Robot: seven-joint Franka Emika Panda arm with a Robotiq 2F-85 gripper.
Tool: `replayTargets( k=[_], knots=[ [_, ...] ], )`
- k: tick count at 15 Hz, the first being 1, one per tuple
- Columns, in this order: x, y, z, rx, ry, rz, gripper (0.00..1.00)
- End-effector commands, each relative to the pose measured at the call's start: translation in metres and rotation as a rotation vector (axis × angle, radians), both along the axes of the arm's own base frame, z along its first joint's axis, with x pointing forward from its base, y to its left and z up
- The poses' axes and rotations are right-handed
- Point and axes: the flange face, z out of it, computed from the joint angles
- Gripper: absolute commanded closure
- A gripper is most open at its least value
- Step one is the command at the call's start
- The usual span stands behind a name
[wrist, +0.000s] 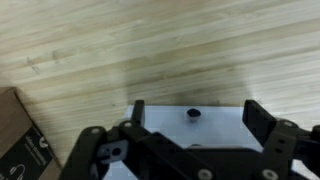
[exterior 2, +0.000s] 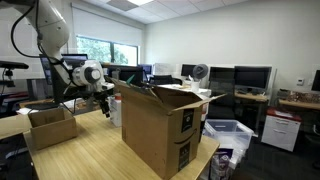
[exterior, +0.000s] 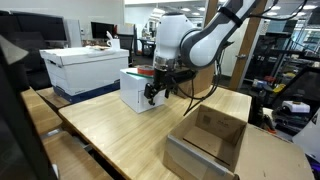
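Wrist view, bottom of frame: gripper (wrist: 197, 110) nearest the lens, jaws spread wide, nothing held. Between them, lower centre, is a white box (wrist: 220, 127) with a small dark knob (wrist: 194, 113) on its front face; cannot tell what the knob is. Carton (wrist: 20, 140) corner at lower left. In an exterior view the white box (exterior: 132, 92) sits mid-frame at the far edge of the table (exterior: 110, 130), gripper just beside it; contact unclear. Risk: jaw gap looks narrower than the box. A descent would take the fingertips down in front of the box, toward the table
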Motion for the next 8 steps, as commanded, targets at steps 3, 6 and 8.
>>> replayTargets(
  k=[3,6,8],
  knots=[
    [-0.002,0.001,-0.013,0.027,-0.028,-0.016,0.0],
    [0.0,-0.001,-0.019,0.032,-0.043,-0.025,0.0],
    [0.0,-0.003,-0.021,0.03,-0.052,-0.028,0.0]
  ],
)
